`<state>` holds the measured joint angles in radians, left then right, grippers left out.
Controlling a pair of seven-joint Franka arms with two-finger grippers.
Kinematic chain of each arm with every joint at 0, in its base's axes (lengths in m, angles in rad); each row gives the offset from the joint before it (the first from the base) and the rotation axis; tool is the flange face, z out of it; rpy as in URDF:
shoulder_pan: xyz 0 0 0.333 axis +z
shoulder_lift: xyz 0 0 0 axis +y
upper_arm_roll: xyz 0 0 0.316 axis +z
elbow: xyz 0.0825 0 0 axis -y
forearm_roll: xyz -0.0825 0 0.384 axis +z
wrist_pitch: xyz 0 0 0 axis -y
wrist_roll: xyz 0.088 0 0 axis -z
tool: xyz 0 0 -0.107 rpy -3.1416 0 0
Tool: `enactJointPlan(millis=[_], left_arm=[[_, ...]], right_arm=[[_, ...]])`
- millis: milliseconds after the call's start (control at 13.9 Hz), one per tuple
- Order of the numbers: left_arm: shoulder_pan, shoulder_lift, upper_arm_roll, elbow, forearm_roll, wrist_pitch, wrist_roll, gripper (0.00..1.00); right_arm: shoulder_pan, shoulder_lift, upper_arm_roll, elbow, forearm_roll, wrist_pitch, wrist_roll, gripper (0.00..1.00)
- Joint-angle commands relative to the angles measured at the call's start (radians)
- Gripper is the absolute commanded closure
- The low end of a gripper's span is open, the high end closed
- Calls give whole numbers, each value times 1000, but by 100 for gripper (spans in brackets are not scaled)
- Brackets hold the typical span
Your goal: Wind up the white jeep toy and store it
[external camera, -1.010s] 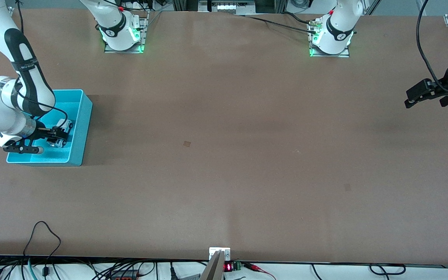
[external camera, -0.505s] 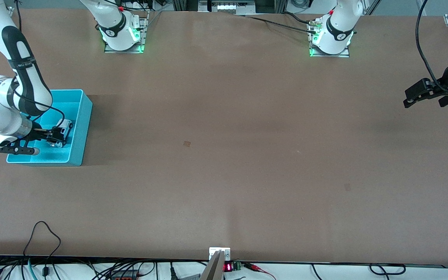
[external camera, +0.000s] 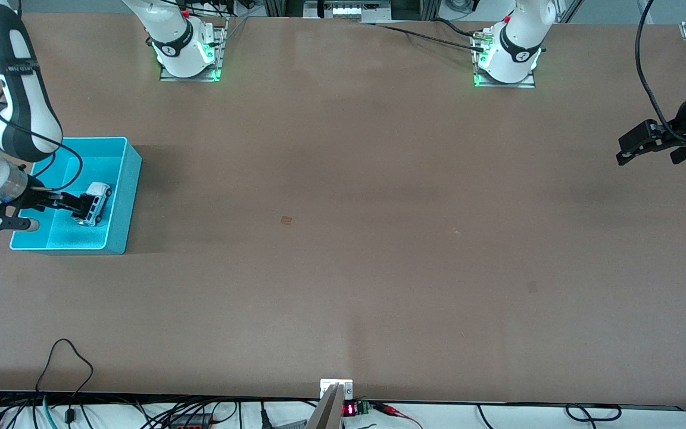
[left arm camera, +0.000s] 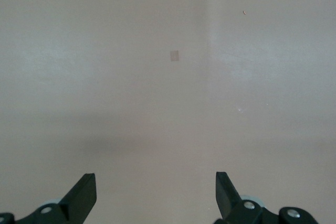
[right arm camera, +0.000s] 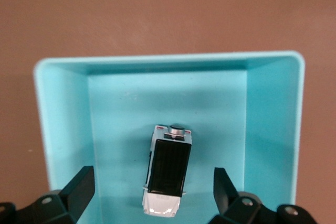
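Inside turquoise bin [external camera: 122, 196], white jeep toy [external camera: 94, 202], released

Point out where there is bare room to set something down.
Bare table runs from the turquoise bin to the left gripper, waiting open at its end. The bin is crowded: the white jeep toy lies inside, the open right gripper over it.

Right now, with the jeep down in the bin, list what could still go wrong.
1. The right gripper, open, hangs over the white jeep toy in the turquoise bin; a careless lift could clip the toy or the rim.
2. If wound, the toy may roll into a wall.
The left gripper waits, open, over bare table.
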<state>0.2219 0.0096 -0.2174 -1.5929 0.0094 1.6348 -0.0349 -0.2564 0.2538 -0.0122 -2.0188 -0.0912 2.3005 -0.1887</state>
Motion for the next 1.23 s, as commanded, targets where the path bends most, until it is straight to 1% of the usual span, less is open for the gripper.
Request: enactJointPlan(millis=[0,72,144,216,288,361,505,577,649,721,793,938,1154], left_arm=[[-1,-14,0,-5,-23,-4,21,0],[-12,-20,1,-7,-23,-9,12,0],[-79,-16,22,-4,-17,-19,4,0],[-120,-14,65,-2,-12,-21,4,0],[-133,-16,90,-1,-11,-20,4,0],[-131,-16,96,7,-12,-20,6,0],[-125,-17,95,10,-11,-21,7,0],[-119,-19,95,10,-15,-21,13,0],[-118,-19,96,10,-17,-21,13,0],[-118,-20,96,10,-17,-23,10,0],[-118,-20,96,10,-17,-29,7,0],[-118,-25,98,10,-17,-36,4,0],[-118,-36,98,10,-17,-46,4,0]], right_arm=[[-1,-80,26,32,5,-112,0,0],[-3,-91,49,87,7,-204,2,0],[-3,-102,58,142,7,-286,2,0],[-1,-113,67,187,8,-352,2,0],[-1,-120,80,222,10,-399,3,0],[-1,-134,89,244,13,-427,5,0],[-1,-172,95,259,24,-434,24,0],[-1,-189,95,267,53,-438,61,0],[-1,-198,97,284,83,-475,78,0],[0,-199,97,325,91,-525,80,0],[12,-199,98,374,85,-583,84,0],[49,-194,94,416,81,-662,153,0],[69,-188,84,436,80,-662,155,0]])
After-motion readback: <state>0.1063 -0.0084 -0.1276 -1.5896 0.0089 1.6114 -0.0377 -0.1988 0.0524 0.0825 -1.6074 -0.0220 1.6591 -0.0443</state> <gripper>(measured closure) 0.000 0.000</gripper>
